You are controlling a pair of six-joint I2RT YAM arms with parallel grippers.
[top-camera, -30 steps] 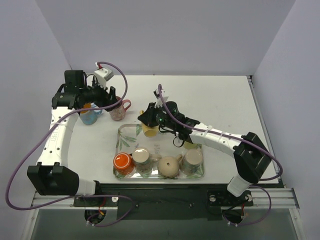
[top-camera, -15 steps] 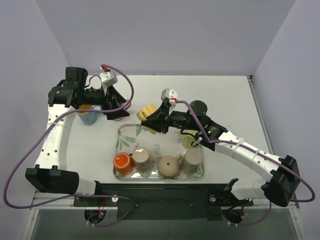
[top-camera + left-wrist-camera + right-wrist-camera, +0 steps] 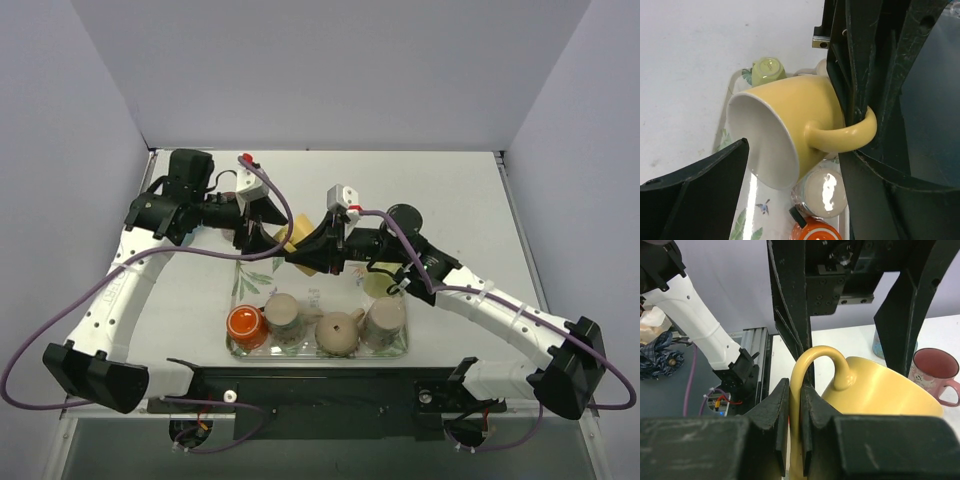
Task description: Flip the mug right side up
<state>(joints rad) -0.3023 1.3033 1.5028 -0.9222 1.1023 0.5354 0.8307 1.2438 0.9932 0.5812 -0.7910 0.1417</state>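
my right jaws gripped yellow ceramic mug (image 3: 289, 231) by handle | my left jaws open astride it | mug tilted over floral tray's (image 3: 254, 281) 12 o'clock edge

left arm (image 3: 130, 285), right arm (image 3: 500, 310): white links, black joints | purple cables (image 3: 50, 322) along both | white wrist camera (image 3: 343, 194) | right tool fingers (image 3: 771, 425) black, scuffed

Even bright overhead light, soft shadows on white table (image 3: 450, 190), glare spot on glossy cup (image 3: 826, 192), nearest foreground blurred in wrist views.
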